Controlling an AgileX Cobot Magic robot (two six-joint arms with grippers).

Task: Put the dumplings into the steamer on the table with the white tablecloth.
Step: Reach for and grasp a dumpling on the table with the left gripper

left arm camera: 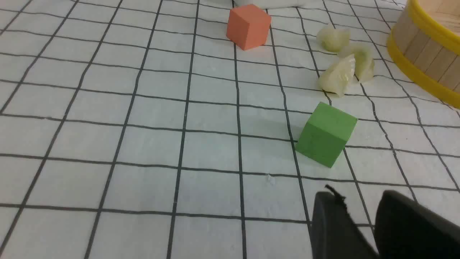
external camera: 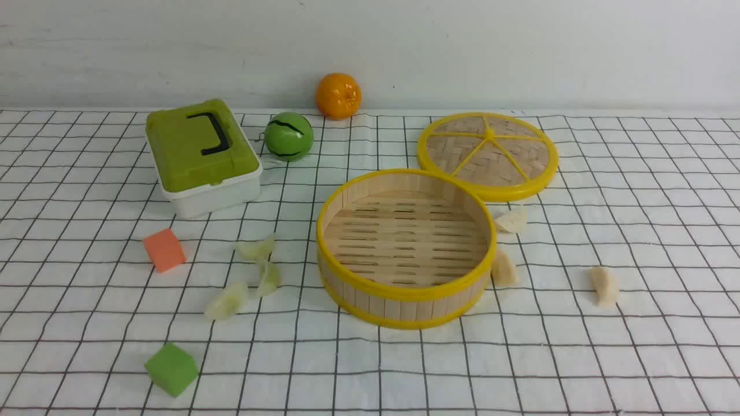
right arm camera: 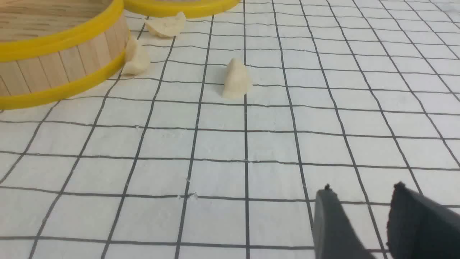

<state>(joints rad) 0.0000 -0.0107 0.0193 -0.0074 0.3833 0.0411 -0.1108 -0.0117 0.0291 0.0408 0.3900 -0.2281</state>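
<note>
The steamer (external camera: pixel 404 306) stands empty mid-table on the white gridded tablecloth (external camera: pixel 578 358). Three pale green dumplings (external camera: pixel 254 249) (external camera: pixel 269 278) (external camera: pixel 226 301) lie left of it. Three cream-white dumplings (external camera: pixel 513 221) (external camera: pixel 503 268) (external camera: pixel 604 286) lie right of it, one touching its wall. Neither gripper shows in the front view. The left gripper (left arm camera: pixel 355 194) is open and empty, short of the green dumplings (left arm camera: pixel 337 76). The right gripper (right arm camera: pixel 362 187) is open and empty, short of the nearest white dumpling (right arm camera: pixel 236 79) and the steamer (right arm camera: pixel 64 57).
The woven lid (external camera: pixel 488 155) lies flat behind the steamer. A green-lidded white box (external camera: pixel 199 153), a green ball (external camera: pixel 288 136) and an orange (external camera: pixel 338 95) sit at the back. An orange cube (external camera: pixel 164 249) and a green cube (external camera: pixel 170 368) lie front left, near the left gripper.
</note>
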